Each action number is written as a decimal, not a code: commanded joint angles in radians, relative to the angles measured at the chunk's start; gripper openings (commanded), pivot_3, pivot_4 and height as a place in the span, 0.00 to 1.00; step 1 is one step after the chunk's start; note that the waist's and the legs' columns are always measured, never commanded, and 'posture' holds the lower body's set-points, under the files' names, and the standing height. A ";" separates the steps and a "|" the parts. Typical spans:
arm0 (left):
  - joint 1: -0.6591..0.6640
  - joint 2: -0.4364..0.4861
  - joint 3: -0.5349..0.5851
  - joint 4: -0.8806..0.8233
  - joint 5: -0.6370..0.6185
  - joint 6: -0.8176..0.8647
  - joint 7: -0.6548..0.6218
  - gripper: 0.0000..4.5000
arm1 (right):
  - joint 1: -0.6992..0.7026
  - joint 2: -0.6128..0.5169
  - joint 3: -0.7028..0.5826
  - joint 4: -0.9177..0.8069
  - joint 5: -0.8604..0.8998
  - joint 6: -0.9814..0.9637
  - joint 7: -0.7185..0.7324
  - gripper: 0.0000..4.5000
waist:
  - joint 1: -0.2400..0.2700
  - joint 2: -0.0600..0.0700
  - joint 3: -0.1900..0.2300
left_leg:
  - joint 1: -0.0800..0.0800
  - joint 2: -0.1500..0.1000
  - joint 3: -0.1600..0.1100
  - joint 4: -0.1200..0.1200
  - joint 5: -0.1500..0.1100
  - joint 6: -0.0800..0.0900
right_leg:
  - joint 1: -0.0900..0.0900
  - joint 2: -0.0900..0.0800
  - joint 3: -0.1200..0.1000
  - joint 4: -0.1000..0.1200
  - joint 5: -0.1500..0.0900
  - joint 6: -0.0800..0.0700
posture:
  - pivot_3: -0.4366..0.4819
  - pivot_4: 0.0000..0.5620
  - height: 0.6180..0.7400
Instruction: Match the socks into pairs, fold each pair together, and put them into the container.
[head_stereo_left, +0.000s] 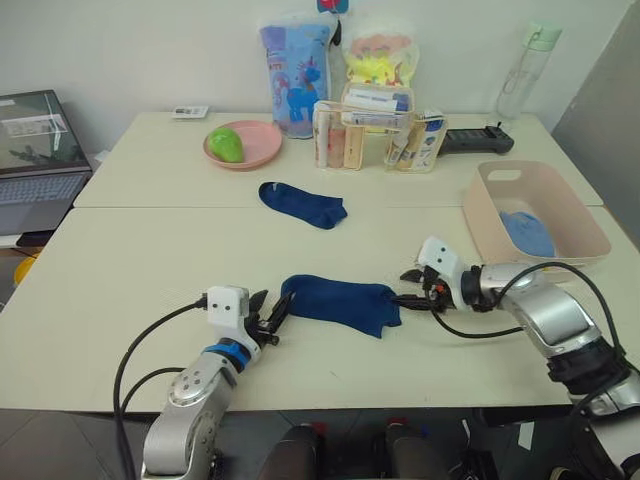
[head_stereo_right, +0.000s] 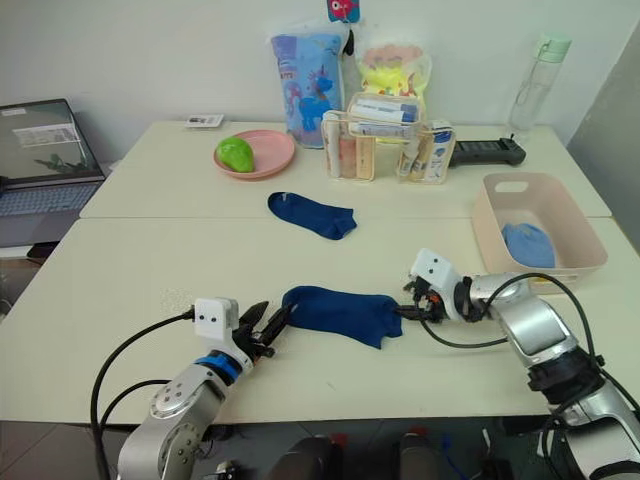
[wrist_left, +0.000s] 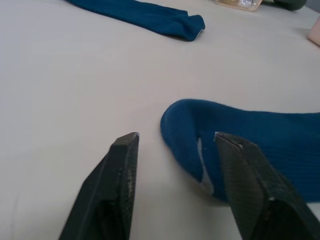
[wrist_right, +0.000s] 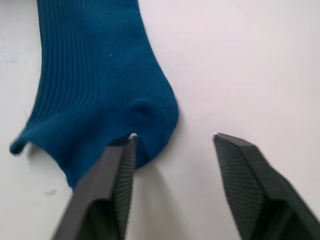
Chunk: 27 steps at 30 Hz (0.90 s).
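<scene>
- Your left arm reaches forward low over the near edge of the table (head_stereo_left: 120, 260), and the left gripper (head_stereo_left: 272, 318) sits at the left end of the near navy sock (head_stereo_left: 340, 302).
- Its fingers are spread wide with nothing between them; in the left wrist view one fingertip (wrist_left: 235, 150) overlaps the rounded end of the sock, the other is over bare table.
- Your right arm comes in from the right, forearm lying low and pointing left, with the right gripper (head_stereo_left: 408, 288) at the sock's right end.
- That gripper is also wide open and holding nothing (one fingertip (wrist_right: 125, 147) lies over the sock's edge in the right wrist view).
- The second navy sock (head_stereo_left: 301, 203) lies flat further back, well apart from the first.
- The pink container (head_stereo_left: 570, 228) stands at the far right, holding light blue socks (head_stereo_left: 527, 233).
- Behind sit a pink plate (head_stereo_left: 262, 148) and a clear organiser (head_stereo_left: 378, 135).
</scene>
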 joint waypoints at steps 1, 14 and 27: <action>-0.031 0.070 0.067 -0.027 -0.092 0.028 -0.081 0.79 | 0.036 -0.030 -0.049 -0.095 0.016 -0.091 0.055 0.78 | 0.001 0.000 0.000 | 0.000 0.000 0.000 0.000 0.000 0.000 | 0.000 0.000 0.000 0.000 0.000 0.000 | 0.48 0.27 1.00; -0.367 0.354 -0.052 0.379 -0.052 0.053 -0.400 0.93 | 0.174 -0.001 0.024 -0.146 -0.070 -0.255 0.101 0.78 | 0.002 0.000 0.000 | 0.000 0.000 -0.001 0.000 0.000 0.000 | 0.000 0.000 0.000 0.000 0.000 0.000 | 0.48 0.27 1.00; -0.352 0.339 -0.061 0.358 -0.043 0.060 -0.417 0.15 | 0.163 0.054 0.015 -0.099 -0.088 -0.306 0.092 0.08 | -0.001 0.000 0.000 | 0.000 0.000 -0.001 0.000 0.000 0.000 | 0.000 0.000 0.000 0.000 0.000 0.000 | 0.48 0.27 1.00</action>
